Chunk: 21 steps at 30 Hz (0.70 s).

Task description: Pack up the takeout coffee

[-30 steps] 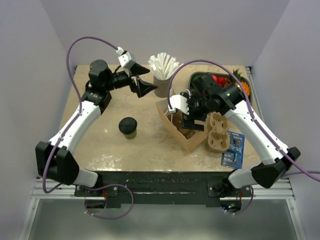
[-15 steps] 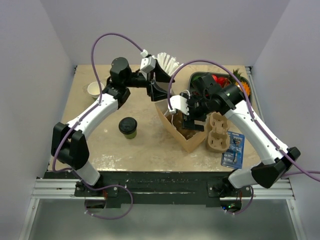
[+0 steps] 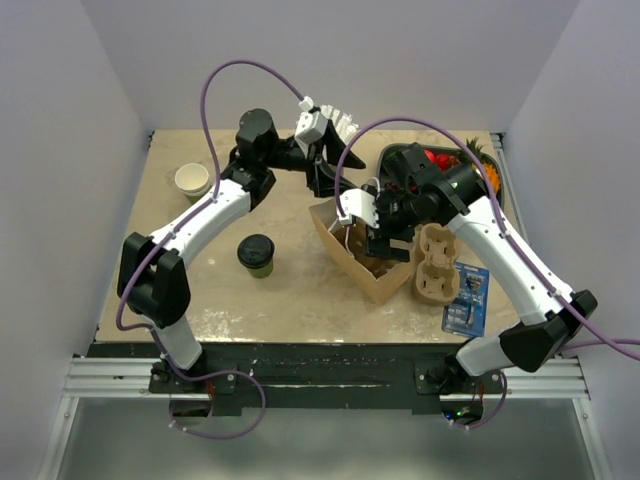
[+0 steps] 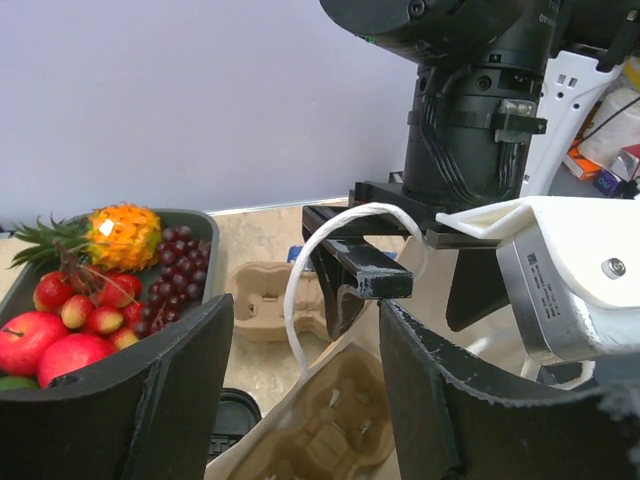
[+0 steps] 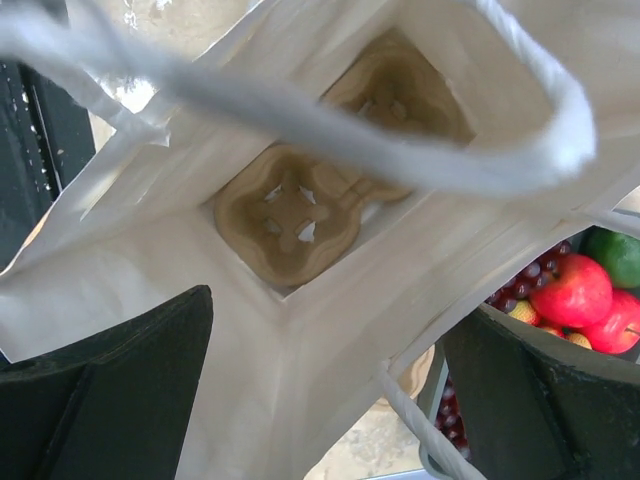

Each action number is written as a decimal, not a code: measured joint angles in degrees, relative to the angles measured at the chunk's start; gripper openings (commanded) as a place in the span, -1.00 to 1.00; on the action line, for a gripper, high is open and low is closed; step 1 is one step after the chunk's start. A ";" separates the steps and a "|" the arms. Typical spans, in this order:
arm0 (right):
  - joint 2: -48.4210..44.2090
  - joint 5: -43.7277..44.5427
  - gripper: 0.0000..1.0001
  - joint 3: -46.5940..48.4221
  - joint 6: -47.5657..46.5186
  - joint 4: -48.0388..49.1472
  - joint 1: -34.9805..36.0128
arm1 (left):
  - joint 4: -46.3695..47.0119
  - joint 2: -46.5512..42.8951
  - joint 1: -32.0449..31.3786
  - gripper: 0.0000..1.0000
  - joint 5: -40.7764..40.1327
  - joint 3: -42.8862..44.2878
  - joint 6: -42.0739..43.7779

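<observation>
The takeout coffee (image 3: 257, 254), a green cup with a black lid, stands upright on the table left of the brown paper bag (image 3: 372, 272), with no gripper near it. My left gripper (image 3: 325, 180) is at the bag's far edge. In the left wrist view it (image 4: 305, 320) is open, with the bag's white handle (image 4: 292, 300) and rim between its fingers. My right gripper (image 3: 385, 238) hangs over the bag's mouth, open (image 5: 330, 330), straddling a bag wall. A cardboard cup carrier (image 5: 300, 215) lies at the bottom of the bag.
A black tray of fruit (image 3: 398, 152) sits at the back right. A second cup carrier (image 3: 435, 265) and a blue packet (image 3: 467, 300) lie right of the bag. A small cream cup (image 3: 192, 180) stands at the back left. White straws (image 3: 342, 122) show behind my left wrist.
My left arm swung right from the straw cup to the bag's far edge, and its jaws narrowed around the handle. The right arm, bag and coffee stayed put.
</observation>
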 measured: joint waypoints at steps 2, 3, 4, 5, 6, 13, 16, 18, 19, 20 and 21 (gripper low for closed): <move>0.00 0.00 0.91 0.13 0.07 -0.22 -0.04 | 0.09 0.28 -0.24 0.09 0.57 0.00 -0.48; 0.00 -0.04 0.91 0.31 0.04 -0.17 -0.02 | 0.15 0.37 -0.39 0.05 0.83 0.00 -0.61; 0.00 -0.07 0.91 0.46 0.07 -0.07 0.02 | 0.31 0.44 -0.57 0.02 0.98 0.00 -0.83; 0.00 -0.13 0.91 0.57 0.07 0.13 0.11 | 0.46 0.48 -0.81 -0.04 1.27 0.00 -0.96; 0.00 -0.20 0.91 0.61 0.07 0.20 0.15 | 0.76 0.50 -0.94 -0.11 1.62 0.00 -1.18; 0.09 -0.26 0.91 0.63 0.28 0.68 0.15 | 4.22 0.96 -1.11 -1.00 3.65 -0.63 -5.73; 0.09 -0.26 0.92 0.63 0.28 0.66 0.17 | 5.57 0.96 -1.11 -1.00 3.41 -1.29 -6.88; 0.09 -0.17 0.93 0.63 0.28 0.68 0.17 | 6.01 0.94 -1.09 -1.00 3.04 -1.33 -7.54; 0.09 0.02 0.93 0.63 0.28 0.68 0.17 | 6.32 0.94 -1.03 -1.00 2.86 -1.33 -7.93; 0.09 0.17 0.94 0.61 0.26 0.68 0.17 | 6.64 0.94 -0.85 -1.00 2.64 -1.40 -8.33; 0.09 0.22 0.95 0.52 0.26 0.63 0.17 | 6.99 0.81 -0.66 -1.00 2.19 -1.64 -8.50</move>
